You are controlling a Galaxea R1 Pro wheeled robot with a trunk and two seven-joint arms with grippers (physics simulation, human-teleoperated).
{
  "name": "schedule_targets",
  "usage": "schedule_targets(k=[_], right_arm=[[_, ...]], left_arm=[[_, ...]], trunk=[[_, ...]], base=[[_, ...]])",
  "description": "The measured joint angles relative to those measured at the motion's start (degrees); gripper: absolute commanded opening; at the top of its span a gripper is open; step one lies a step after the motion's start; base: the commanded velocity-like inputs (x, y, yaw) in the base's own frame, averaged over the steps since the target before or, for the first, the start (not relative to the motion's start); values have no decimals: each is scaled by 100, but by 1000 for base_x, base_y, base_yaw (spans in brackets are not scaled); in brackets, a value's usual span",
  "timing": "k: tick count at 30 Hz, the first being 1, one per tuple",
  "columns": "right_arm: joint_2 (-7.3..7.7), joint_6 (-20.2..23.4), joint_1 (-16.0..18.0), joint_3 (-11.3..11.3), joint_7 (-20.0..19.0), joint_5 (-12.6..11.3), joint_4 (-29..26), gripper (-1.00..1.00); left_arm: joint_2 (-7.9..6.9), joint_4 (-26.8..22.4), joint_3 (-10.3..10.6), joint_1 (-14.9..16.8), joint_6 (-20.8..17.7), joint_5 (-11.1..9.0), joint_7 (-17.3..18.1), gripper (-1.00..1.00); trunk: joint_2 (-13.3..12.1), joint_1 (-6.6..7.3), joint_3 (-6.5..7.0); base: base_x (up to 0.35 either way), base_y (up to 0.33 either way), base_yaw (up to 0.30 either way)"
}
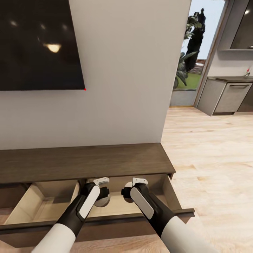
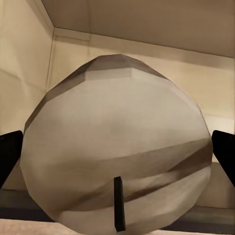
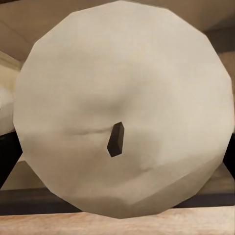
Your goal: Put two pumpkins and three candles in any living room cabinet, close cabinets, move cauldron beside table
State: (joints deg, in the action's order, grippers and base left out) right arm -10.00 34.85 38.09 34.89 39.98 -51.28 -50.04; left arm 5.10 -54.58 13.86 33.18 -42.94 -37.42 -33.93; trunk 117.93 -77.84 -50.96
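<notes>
Head view: we poise both arms over the open drawer (image 1: 116, 207); the left end effector (image 1: 102, 196) and right end effector (image 1: 127, 195) each clamp a candle (image 2: 117, 147) for release inside.

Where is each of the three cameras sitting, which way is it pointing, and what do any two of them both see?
Head view: on the robot's head, looking forward and down at the cabinet with its open drawer; both arms reach in, left gripper and right gripper.
Left wrist view: near the left gripper, looking along its fingers at a candle.
Right wrist view: near the right gripper, facing another candle end-on.
Shared: both wrist views show the drawer's pale inside seen from the head.
</notes>
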Motion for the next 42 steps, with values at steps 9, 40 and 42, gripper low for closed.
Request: schedule_targets(k=[9,40,42], right_arm=[[0,0,0,0,-8,0,0,-100],[0,-4,1,1,-9,1,-6,-100],[0,-3,1,1,-9,2,-8,-100]], left_arm=[[1,7,0,0,-1,0,0,-100],[2,6,-4,1,1,-14,-8,-100],[4,-6,-2,1,1,-1,-10,-100]], trunk=[[361,-198,-162],[603,-329,-269],[603,-330,-269]], base=[[0,0,0],[34,10,0],[28,0,0]])
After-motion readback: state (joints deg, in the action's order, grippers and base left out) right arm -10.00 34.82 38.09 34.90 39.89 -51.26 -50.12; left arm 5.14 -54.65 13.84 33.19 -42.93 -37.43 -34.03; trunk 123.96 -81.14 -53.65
